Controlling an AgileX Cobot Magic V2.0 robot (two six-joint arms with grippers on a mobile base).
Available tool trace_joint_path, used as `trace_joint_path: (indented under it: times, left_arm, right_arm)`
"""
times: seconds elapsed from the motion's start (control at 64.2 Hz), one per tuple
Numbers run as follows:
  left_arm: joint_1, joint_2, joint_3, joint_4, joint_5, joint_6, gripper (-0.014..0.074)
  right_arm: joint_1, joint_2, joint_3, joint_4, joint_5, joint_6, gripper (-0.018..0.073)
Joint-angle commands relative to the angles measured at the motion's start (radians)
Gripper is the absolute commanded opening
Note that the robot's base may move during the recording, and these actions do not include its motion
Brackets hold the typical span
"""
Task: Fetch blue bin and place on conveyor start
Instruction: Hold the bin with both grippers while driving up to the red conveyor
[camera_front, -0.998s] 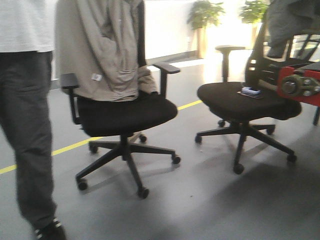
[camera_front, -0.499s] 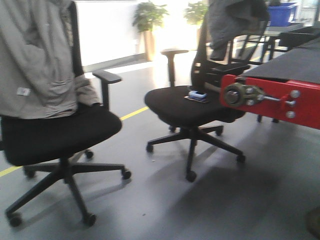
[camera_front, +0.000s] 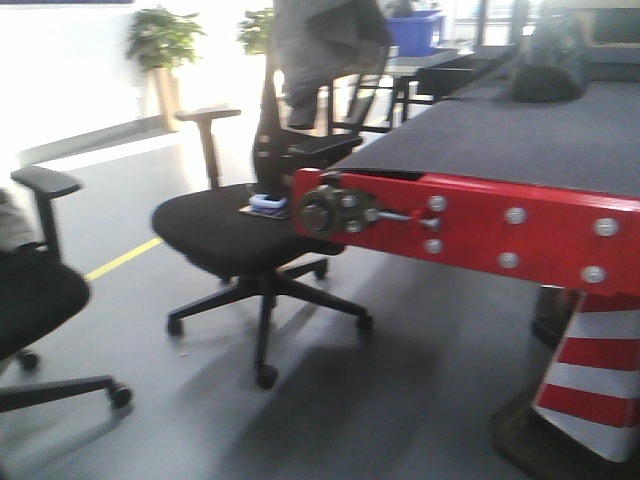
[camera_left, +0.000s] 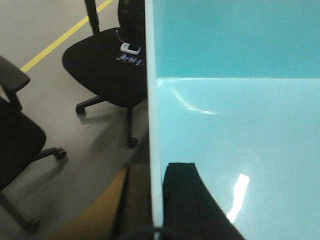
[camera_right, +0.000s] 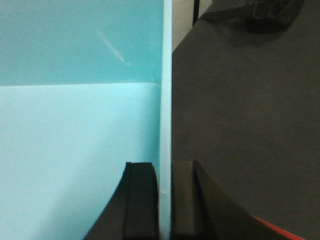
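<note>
Bin wall inside right tool (snugly)

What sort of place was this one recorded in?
Probably an indoor lab or office floor with a logistics mock-up: a black conveyor belt in a red bolted frame, wheeled office chairs, a yellow floor line and a striped traffic cone.

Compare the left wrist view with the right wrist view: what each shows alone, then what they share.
Only left wrist: an office chair with a small device on its seat, a yellow floor line. Only right wrist: the black conveyor belt, a sliver of its red frame, a dark bag at its far end. Both: the blue bin's inside, its wall held by the left end effector in one, the right end effector in the other.
</note>
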Motion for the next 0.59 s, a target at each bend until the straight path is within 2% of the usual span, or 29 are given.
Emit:
trace_joint_path:
  times: [0.0,0.577]
  left_arm:
    - [-0.005,-0.008,-0.01,0.037,-0.021,0.006,-0.0111]
    - [-0.005,-0.008,-0.01,0.037,-0.021,0.006,-0.0111]
  right_arm:
    - [-0.001,-0.012,-0.011,-0.042,-0.031,-0.012,-0.0159]
    - [-0.001,-0.012,-0.011,-0.042,-0.031,-0.012,-0.0159]
